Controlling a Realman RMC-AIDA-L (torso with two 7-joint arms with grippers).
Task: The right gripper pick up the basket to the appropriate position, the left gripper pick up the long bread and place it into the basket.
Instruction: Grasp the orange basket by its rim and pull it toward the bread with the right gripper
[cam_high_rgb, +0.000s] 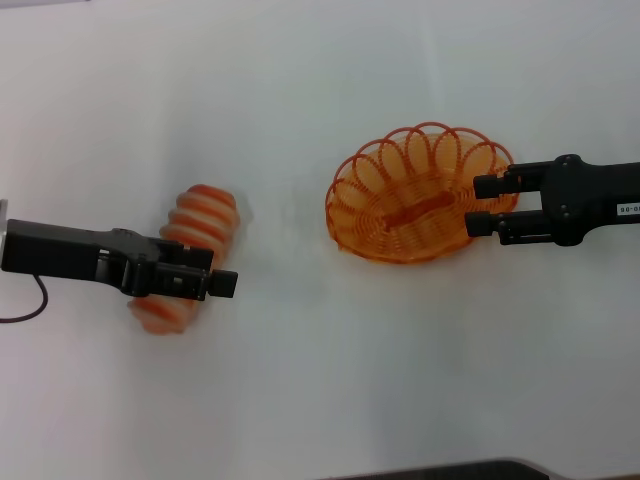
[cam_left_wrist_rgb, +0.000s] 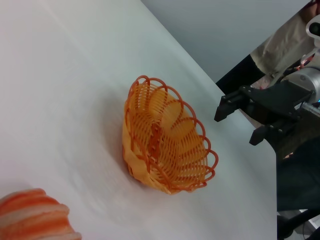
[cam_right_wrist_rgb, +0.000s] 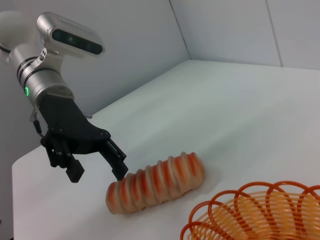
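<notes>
The long bread (cam_high_rgb: 200, 222), striped orange and cream, lies on the white table at the left. It also shows in the right wrist view (cam_right_wrist_rgb: 160, 182) and at the edge of the left wrist view (cam_left_wrist_rgb: 32, 217). My left gripper (cam_high_rgb: 212, 272) is open and hovers over the bread's near half, with one fingertip (cam_right_wrist_rgb: 119, 170) close to the loaf. The orange basket (cam_high_rgb: 400, 200) sits on the table at the right, empty; it also shows in the left wrist view (cam_left_wrist_rgb: 165, 145) and the right wrist view (cam_right_wrist_rgb: 250, 215). My right gripper (cam_high_rgb: 475, 205) is open at the basket's right rim, both fingers above it.
The white table (cam_high_rgb: 320, 380) spreads wide around both objects, with bare surface between bread and basket. A dark edge (cam_high_rgb: 450, 472) shows at the table's near side. A person's clothing (cam_left_wrist_rgb: 285, 45) shows beyond the table's far edge.
</notes>
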